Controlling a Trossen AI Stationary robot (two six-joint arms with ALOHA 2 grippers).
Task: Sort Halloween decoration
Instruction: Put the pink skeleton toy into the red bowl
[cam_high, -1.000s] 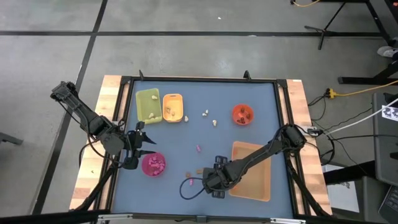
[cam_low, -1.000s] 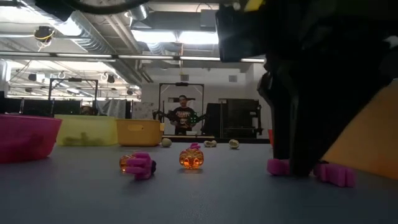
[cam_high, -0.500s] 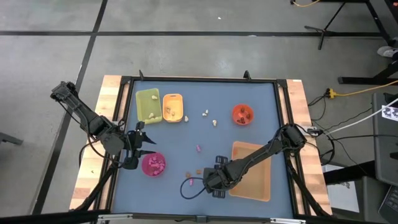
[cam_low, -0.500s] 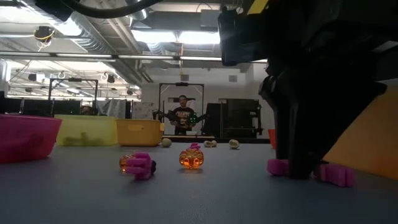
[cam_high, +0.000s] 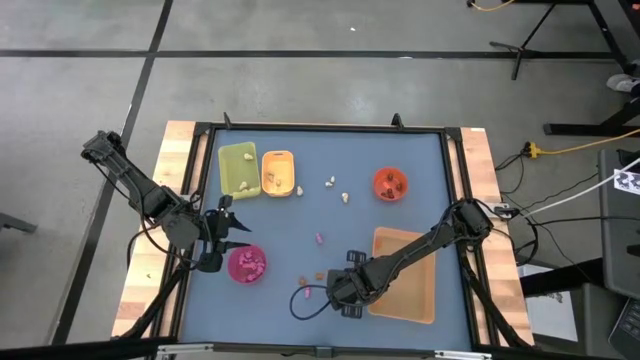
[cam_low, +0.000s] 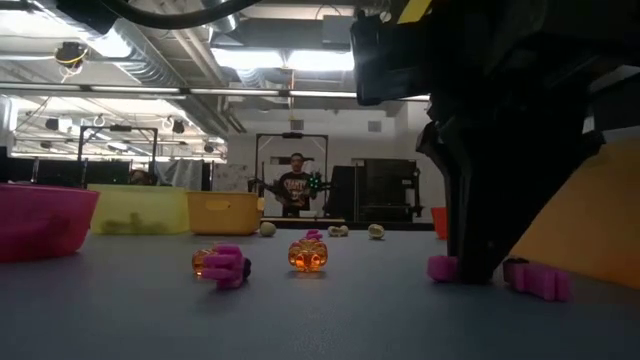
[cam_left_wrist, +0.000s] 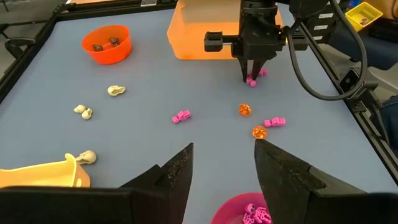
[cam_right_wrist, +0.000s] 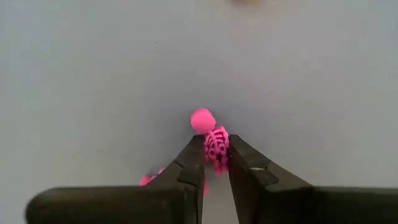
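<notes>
Right gripper (cam_right_wrist: 216, 163): your fingers pinch a pink skeleton trinket (cam_right_wrist: 216, 146) on the blue table (cam_high: 420, 165), just beside the orange tray (cam_high: 410, 275). Left gripper (cam_left_wrist: 222, 163): yours hangs spread wide by the pink bowl (cam_high: 247, 265), well apart.

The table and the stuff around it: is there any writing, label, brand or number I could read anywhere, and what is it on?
None can be read on the table, the bowls, the trays or the arms.
Black-and-white patterned tag at the right edge of the high view: a pattern, no letters.
Yellow tag seen from the left wrist: no readable print.
</notes>
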